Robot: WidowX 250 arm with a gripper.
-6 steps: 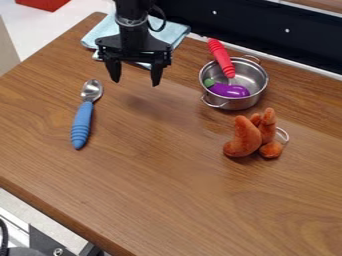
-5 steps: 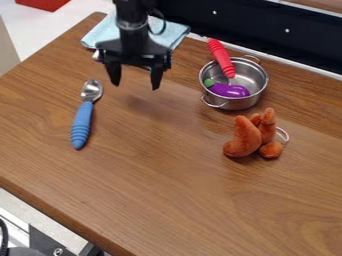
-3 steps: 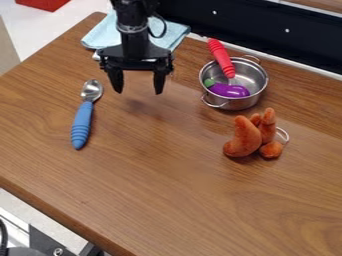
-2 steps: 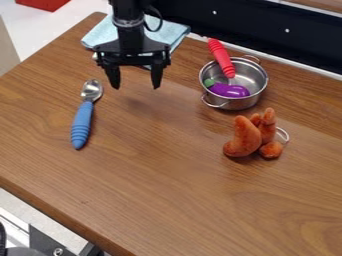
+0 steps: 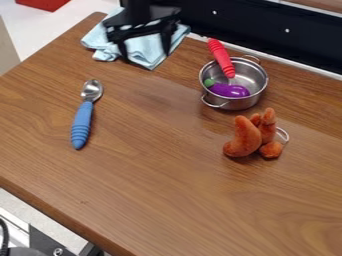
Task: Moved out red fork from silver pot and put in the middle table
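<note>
My gripper is open with nothing between its fingers, over the light blue cloth and to the left of the pot. The silver pot stands near the back of the wooden table. A red-handled utensil leans in it, handle up over the pot's back left rim, its lower end inside; whether that end is a fork I cannot tell. Beside it in the pot lies a purple eggplant with a green end.
The light blue cloth lies crumpled at the back left. A blue-handled spoon lies at the left, and an orange plush toy sits in front of the pot. A dark panel runs behind the table.
My gripper has moved up in the view, toward the back, and has tilted; more of the cloth is uncovered. The pot, its contents, the spoon and the toy have stayed in place.
</note>
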